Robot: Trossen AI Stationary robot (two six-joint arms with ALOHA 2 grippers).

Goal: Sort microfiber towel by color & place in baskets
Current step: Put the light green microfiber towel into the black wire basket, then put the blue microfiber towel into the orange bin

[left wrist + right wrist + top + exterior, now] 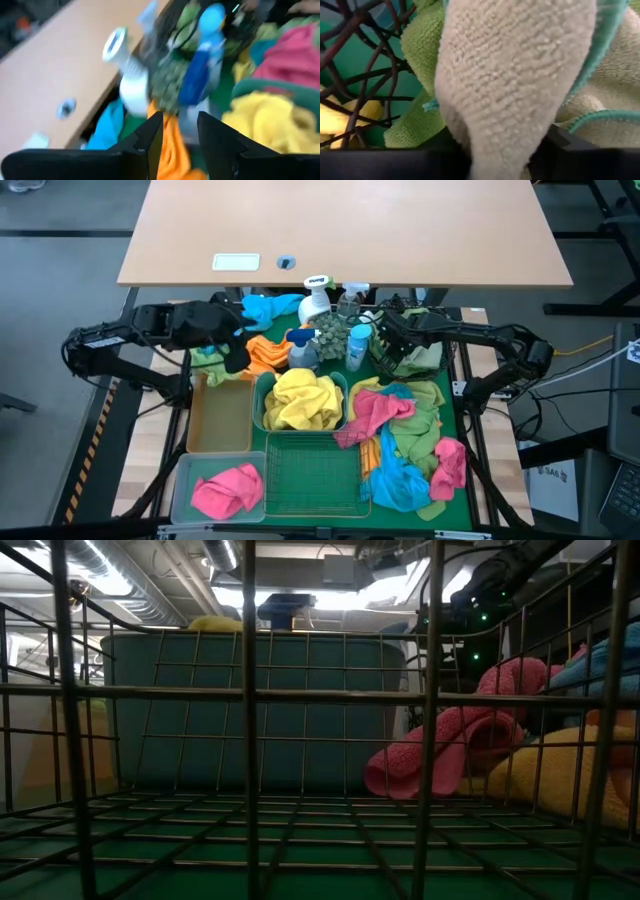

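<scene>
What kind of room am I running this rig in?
Probably a lab or workshop, not a home: exposed ducts and strip lights on the ceiling, a plain desk behind the green sorting mat, and loose cables on the grey floor.

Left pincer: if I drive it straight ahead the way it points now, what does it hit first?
Probably the orange towel lying just past the left pincer, then the blue spray bottle behind it. Depth is hard to judge in the wrist view.

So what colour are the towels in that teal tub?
Yellow towels fill the teal plastic tub; the high view shows it best.
</scene>
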